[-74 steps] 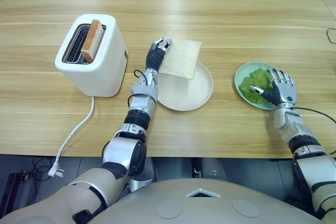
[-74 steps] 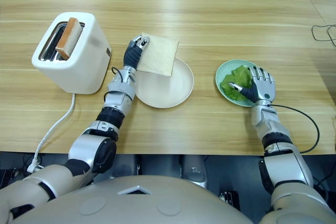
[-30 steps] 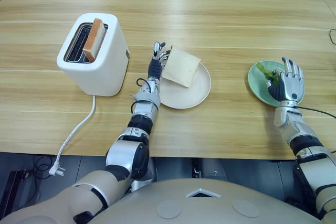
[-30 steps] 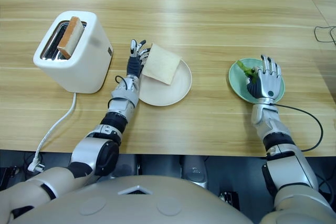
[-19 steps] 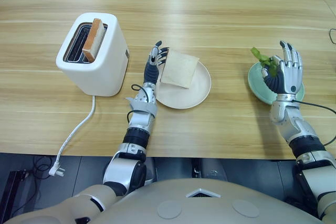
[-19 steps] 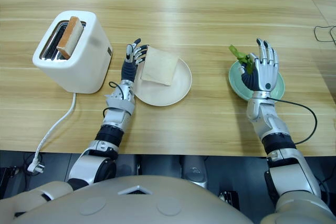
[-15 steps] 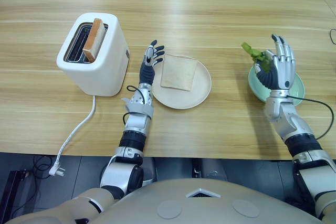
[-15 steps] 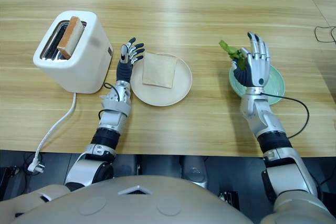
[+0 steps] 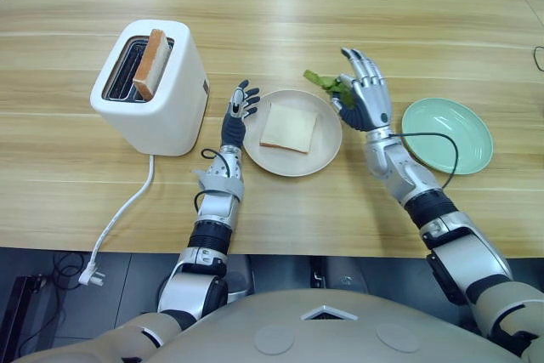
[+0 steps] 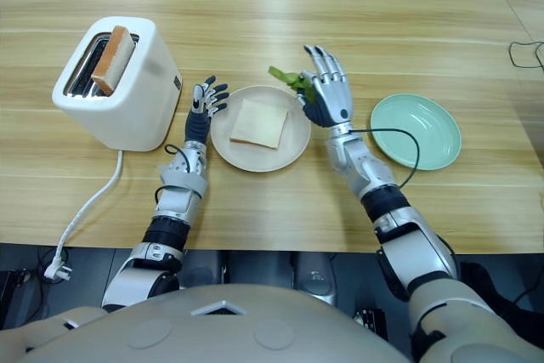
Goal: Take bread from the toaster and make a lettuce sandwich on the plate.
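Over plate (image 9: 328,144) far rim: lettuce (image 9: 325,82) pinched in right hand (image 9: 367,101), bread (image 9: 289,127) nr; left hand (image 9: 236,113) splayed, empty.

Bright, even indoor light falls from above onto a pale wooden table (image 9: 399,6). The wood has a soft sheen, with broad lighter bands running across its far part. Shadows are short and soft-edged: a thin dark line under the near side of the white toaster (image 9: 157,121), and faint crescents beneath the near rims of the beige plate (image 9: 289,165) and the green plate (image 9: 446,135). The raised right hand (image 9: 367,101) catches small bright highlights on its metal fingers (image 9: 367,74). Below the table's near edge, everything drops into deep shade.
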